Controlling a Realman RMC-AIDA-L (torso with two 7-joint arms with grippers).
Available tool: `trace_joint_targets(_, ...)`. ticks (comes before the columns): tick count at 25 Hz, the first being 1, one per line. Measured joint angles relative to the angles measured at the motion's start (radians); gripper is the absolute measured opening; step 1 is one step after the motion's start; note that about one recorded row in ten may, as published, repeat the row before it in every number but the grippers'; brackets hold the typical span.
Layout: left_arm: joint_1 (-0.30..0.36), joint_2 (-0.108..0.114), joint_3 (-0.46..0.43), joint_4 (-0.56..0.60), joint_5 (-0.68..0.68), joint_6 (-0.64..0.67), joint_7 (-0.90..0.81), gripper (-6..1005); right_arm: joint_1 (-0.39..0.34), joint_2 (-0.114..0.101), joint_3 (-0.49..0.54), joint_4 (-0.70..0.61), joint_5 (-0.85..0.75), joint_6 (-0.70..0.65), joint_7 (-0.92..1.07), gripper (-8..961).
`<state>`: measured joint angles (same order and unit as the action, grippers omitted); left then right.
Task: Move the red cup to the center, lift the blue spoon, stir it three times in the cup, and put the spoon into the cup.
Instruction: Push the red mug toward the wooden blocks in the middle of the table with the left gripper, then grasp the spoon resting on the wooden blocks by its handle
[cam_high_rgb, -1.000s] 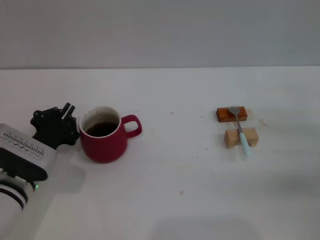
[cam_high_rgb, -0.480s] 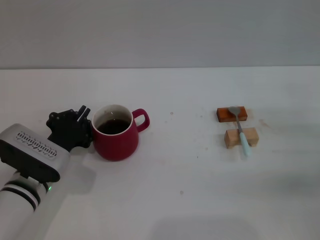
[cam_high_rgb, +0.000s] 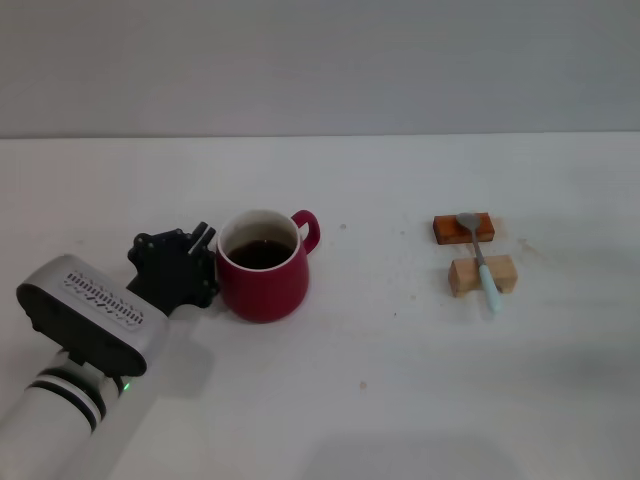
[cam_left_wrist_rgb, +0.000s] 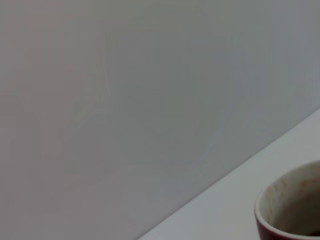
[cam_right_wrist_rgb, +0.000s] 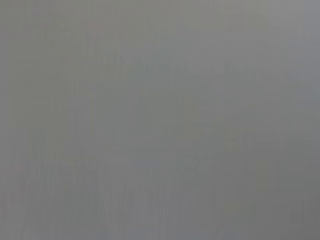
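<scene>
The red cup (cam_high_rgb: 262, 280) stands on the white table left of the middle, with dark liquid inside and its handle pointing to the back right. My left gripper (cam_high_rgb: 203, 237) is against the cup's left side, its two fingertips close together with nothing between them. The cup's rim also shows in the left wrist view (cam_left_wrist_rgb: 292, 205). The blue spoon (cam_high_rgb: 481, 262) lies at the right across two small blocks, grey bowl toward the back, light blue handle toward the front. The right gripper is out of view.
An orange-brown block (cam_high_rgb: 463, 229) and a tan wooden block (cam_high_rgb: 482, 275) hold up the spoon at the right. The white table (cam_high_rgb: 380, 380) ends at a grey wall at the back. The right wrist view shows only plain grey.
My left gripper and the red cup have moved to the right together, toward the table's middle. The cup's handle has turned a little toward the back. The spoon and blocks have not moved.
</scene>
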<state>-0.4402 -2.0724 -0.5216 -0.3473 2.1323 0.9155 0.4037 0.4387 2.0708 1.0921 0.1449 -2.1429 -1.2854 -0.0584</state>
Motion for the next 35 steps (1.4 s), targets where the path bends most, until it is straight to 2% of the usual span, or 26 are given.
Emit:
trace_joint_targets(16, 0.001, -0.001, 0.059, -0.040, 0.000, -0.014, 0.001, 52, 0.000, 0.000, 0.000, -0.004, 0.000, 0.006, 0.000, 760)
trace_joint_targets(22, 0.002, -0.001, 0.051, -0.030, -0.004, -0.025, 0.001, 55, 0.000, 0.001, 0.000, -0.004, 0.000, 0.007, 0.000, 760)
trace_joint_targets(25, 0.012, 0.001, -0.054, -0.011, -0.012, -0.035, 0.001, 60, -0.001, 0.001, 0.000, -0.004, 0.000, 0.007, 0.000, 760)
trace_joint_targets(26, 0.030, 0.004, -0.150, -0.005, -0.013, -0.022, 0.000, 61, -0.004, 0.003, -0.004, -0.004, -0.001, 0.006, -0.001, 760)
trace_joint_targets(28, 0.030, 0.004, -0.150, -0.005, -0.013, -0.022, 0.000, 61, -0.005, 0.004, -0.006, -0.003, -0.002, 0.006, -0.003, 760)
trace_joint_targets(29, 0.049, 0.007, -0.283, 0.002, -0.014, -0.003, -0.008, 61, -0.007, 0.004, -0.008, -0.002, -0.002, 0.007, -0.005, 760)
trace_joint_targets(30, 0.050, 0.008, -0.321, 0.004, -0.014, 0.000, -0.011, 62, -0.008, 0.005, -0.009, -0.001, -0.002, 0.010, -0.006, 760)
trace_joint_targets(31, 0.055, 0.010, -0.473, 0.016, -0.014, 0.003, -0.029, 62, -0.011, 0.008, -0.010, 0.002, -0.003, 0.017, -0.006, 760)
trace_joint_targets(33, 0.055, 0.010, -0.473, 0.016, -0.014, 0.003, -0.029, 62, -0.014, 0.010, -0.011, 0.005, -0.004, 0.020, -0.006, 759)
trace_joint_targets(35, 0.056, 0.013, -0.593, 0.034, -0.009, 0.004, -0.103, 62, -0.023, 0.014, -0.012, 0.014, -0.006, 0.025, -0.007, 759)
